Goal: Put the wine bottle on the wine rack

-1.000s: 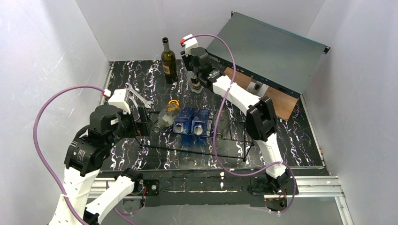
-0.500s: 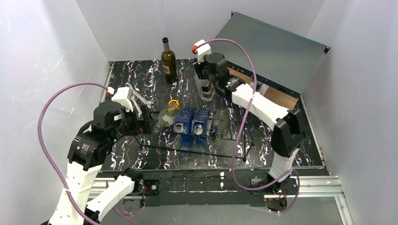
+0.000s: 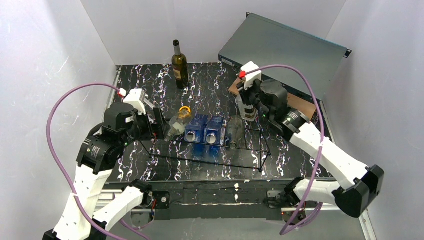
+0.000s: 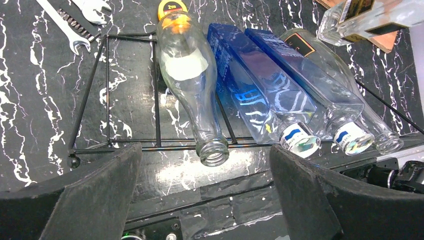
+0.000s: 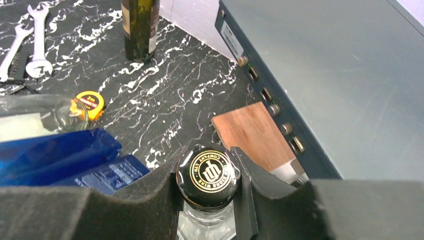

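Your right gripper (image 3: 248, 104) hides most of the wine bottle (image 5: 207, 172) in the top view, right of centre. The right wrist view cuts off its body at the lower edge. You see only a black cap with a gold emblem and a clear glass neck, pinched between the fingers. The bottle is at the upper right corner of the wine rack (image 4: 108, 90); contact is not clear. Your left gripper (image 4: 205, 152) is spread wide.

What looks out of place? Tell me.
The clear bottle lies skewed on the rack, neck angled away from the blue bottles beside it. A tape measure and wrenches sit by the rack, odd among bottles.
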Robot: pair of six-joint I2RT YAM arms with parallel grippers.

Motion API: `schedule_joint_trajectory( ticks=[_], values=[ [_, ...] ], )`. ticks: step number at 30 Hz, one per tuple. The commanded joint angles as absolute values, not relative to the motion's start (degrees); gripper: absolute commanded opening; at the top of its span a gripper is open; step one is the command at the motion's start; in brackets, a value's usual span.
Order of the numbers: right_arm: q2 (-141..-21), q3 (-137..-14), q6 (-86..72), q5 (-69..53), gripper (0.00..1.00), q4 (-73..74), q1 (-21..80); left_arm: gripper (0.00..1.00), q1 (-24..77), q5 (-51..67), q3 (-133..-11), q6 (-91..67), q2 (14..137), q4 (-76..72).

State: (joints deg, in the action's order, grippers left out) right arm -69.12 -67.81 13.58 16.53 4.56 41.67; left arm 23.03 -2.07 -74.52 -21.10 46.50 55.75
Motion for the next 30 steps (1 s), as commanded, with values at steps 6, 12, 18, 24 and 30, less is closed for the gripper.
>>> schedule_joint_trajectory(
  ticks=[6, 12, 18, 24, 30],
  values=[
    [-58.7, -62.2, 14.3, 18.0, 0.01, -4.2, 41.5, 0.98, 23.1, 1.8, -73.8, -23.0, 47.0, 53.9],
    [-54.3, -55.8, 12.8, 18.8, 0.01, -5.9, 41.3, 0.98, 23.1, 1.9, -73.5, -23.4, 46.6, 54.0],
    [-51.6, -50.4, 13.1, 16.8, 0.01, -7.0, 40.2, 0.98, 23.1, 3.0, -73.5, -23.8, 47.2, 53.9],
    [-49.7, -46.5, 11.8, 14.3, 0.01, -8.5, 38.9, 0.98, 23.2, 3.4, -74.0, -23.9, 47.9, 53.7],
    [-48.9, -43.0, 10.7, 9.7, 0.01, -9.3, 36.2, 0.98, 23.2, 3.9, -73.9, -24.2, 48.5, 53.5]
  ],
)
